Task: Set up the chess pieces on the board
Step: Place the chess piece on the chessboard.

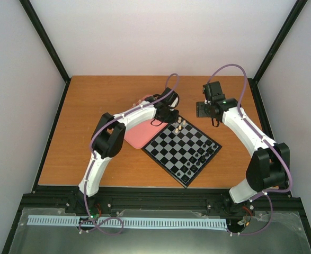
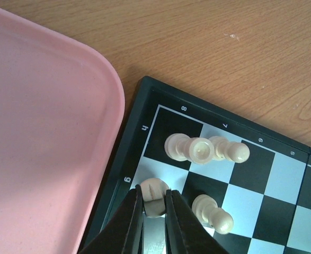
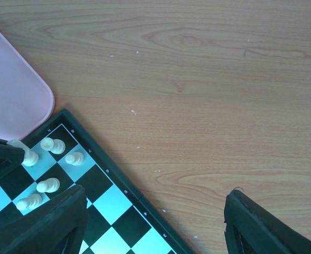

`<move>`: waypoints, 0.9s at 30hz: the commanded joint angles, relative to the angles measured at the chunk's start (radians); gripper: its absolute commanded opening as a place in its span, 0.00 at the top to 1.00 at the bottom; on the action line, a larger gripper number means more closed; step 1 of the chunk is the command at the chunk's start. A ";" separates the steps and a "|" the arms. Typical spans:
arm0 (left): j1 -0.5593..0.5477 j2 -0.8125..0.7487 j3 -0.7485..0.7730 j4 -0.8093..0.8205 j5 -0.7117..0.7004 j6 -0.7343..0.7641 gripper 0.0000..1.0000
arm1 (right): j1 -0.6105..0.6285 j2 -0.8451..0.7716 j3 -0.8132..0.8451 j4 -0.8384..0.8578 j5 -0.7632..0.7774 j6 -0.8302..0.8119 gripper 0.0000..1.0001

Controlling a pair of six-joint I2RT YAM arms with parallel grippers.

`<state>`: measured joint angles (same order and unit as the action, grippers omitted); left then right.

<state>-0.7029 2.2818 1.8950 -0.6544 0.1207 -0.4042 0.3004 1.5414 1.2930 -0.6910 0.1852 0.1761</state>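
Observation:
The board (image 1: 172,143) lies as a diamond in mid-table. My left gripper (image 2: 154,191) is shut on a cream chess piece (image 2: 154,186), held upright at a light square by the board's far corner (image 2: 144,90). Four more cream pieces stand near it: two by the corner and two further in. My right gripper (image 3: 155,225) hangs open over the board's far-right edge (image 3: 118,185) and bare table, with nothing between its fingers (image 3: 256,227). Its view also shows the cream pieces (image 3: 53,145) in that corner.
A pink tray (image 2: 38,132) lies against the board's left side (image 1: 139,135). Small black pieces (image 1: 197,159) stand along the board's near-right side. Wooden table (image 3: 197,79) stretches beyond the board; black frame rails border it.

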 commanded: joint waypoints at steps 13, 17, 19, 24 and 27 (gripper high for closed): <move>-0.008 0.025 0.037 0.012 0.015 0.000 0.98 | -0.015 -0.015 -0.019 0.017 -0.013 -0.018 0.29; -0.008 0.005 0.012 0.008 0.012 0.017 0.94 | -0.015 -0.012 -0.016 0.019 -0.019 -0.018 0.29; -0.007 -0.004 0.000 0.008 0.011 0.024 0.91 | -0.016 -0.011 -0.016 0.021 -0.024 -0.016 0.29; -0.007 -0.029 -0.031 0.009 -0.004 0.038 0.84 | -0.016 -0.009 -0.018 0.022 -0.034 -0.011 0.29; -0.008 -0.041 -0.046 0.013 -0.006 0.041 0.80 | -0.017 -0.010 -0.019 0.023 -0.036 -0.007 0.29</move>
<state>-0.7033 2.2803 1.8690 -0.6342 0.1234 -0.3874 0.2939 1.5414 1.2797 -0.6907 0.1558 0.1654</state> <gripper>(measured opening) 0.179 0.709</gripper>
